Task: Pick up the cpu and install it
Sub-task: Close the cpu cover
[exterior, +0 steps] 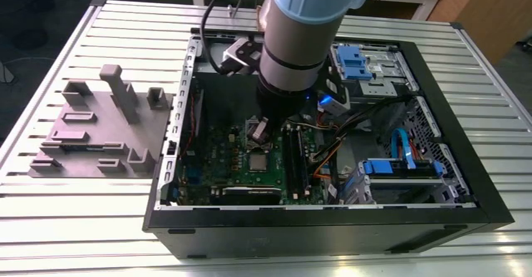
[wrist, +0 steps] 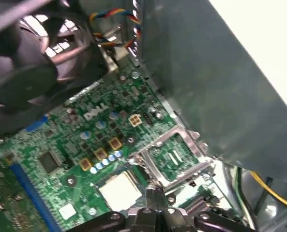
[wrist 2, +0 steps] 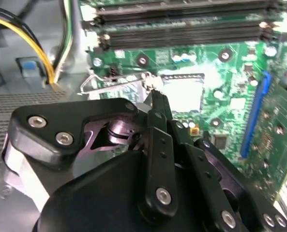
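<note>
Near the centre of the exterior view, the gripper (exterior: 259,135) hangs low inside the open computer case (exterior: 432,211), its fingers (wrist 2: 158,104) pressed together and holding nothing. Just below it in the frame, the cpu (exterior: 259,162) lies flat in the green motherboard (exterior: 224,159) socket.

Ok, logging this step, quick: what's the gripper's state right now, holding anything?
Gripper: shut, holding nothing, fingertips just beside the cpu, which lies in its socket on the motherboard.
</note>
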Action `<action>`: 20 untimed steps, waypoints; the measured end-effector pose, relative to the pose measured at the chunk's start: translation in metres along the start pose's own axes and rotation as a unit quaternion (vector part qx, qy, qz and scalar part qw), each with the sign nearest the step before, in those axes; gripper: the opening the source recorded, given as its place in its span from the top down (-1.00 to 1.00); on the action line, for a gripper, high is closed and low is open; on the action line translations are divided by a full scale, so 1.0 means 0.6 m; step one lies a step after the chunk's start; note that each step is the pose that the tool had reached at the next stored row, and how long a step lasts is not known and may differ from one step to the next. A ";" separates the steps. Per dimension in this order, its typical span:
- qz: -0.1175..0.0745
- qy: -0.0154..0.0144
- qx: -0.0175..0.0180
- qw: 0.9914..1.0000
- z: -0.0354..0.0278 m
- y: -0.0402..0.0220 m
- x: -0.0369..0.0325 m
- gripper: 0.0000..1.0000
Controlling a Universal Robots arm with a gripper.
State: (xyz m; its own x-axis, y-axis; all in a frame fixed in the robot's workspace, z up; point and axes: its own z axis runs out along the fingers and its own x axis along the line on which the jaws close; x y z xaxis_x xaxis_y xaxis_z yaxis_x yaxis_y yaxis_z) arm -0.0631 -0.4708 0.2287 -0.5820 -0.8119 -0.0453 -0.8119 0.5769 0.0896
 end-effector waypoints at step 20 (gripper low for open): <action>-0.010 -0.071 -0.051 0.996 0.016 -0.027 -0.022 0.79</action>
State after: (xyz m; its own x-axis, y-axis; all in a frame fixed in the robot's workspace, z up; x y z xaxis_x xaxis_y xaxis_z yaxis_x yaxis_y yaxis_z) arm -0.0427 -0.4685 0.2186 -0.5729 -0.7978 -0.1878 -0.8182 0.5433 0.1882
